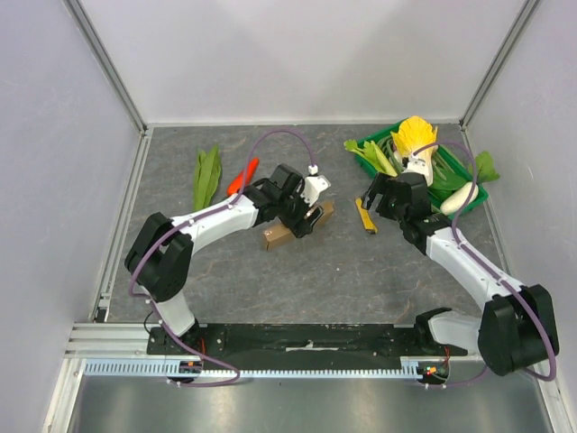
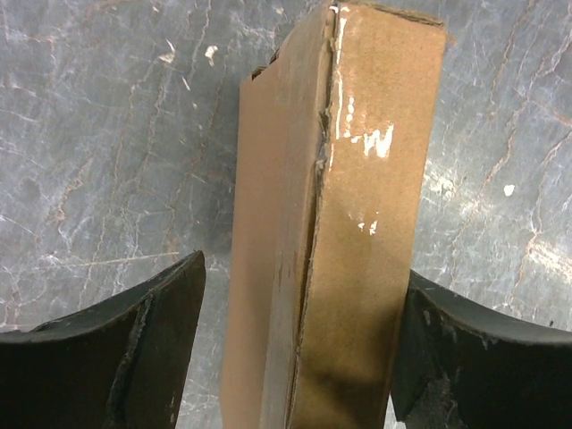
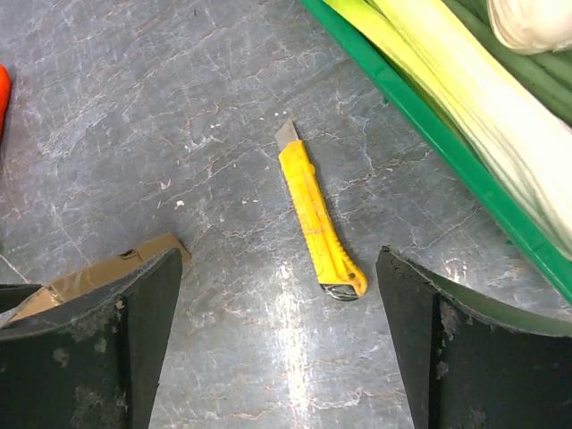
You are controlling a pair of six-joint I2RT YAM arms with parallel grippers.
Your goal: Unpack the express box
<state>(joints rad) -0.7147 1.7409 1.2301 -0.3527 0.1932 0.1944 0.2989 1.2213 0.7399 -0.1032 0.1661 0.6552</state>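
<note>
The express box (image 1: 281,234) is a thin brown cardboard box lying on the grey table at centre. In the left wrist view the box (image 2: 375,179) stands on its narrow side, its lid seam facing me. My left gripper (image 1: 306,221) is open around the box's middle. The right finger is at the box's side and the left finger stands off with a gap. My right gripper (image 1: 371,200) is open and empty (image 3: 279,255) above a yellow utility knife (image 3: 317,223) that lies flat on the table (image 1: 365,217). A corner of the box (image 3: 156,250) shows at left.
A green plastic crate (image 1: 475,195) at the back right holds leeks (image 3: 465,98), a yellow-leaved vegetable (image 1: 413,135) and a white radish (image 1: 460,199). Its rim (image 3: 420,116) lies just right of the knife. A carrot (image 1: 242,176) and a green leaf (image 1: 206,176) lie at back left.
</note>
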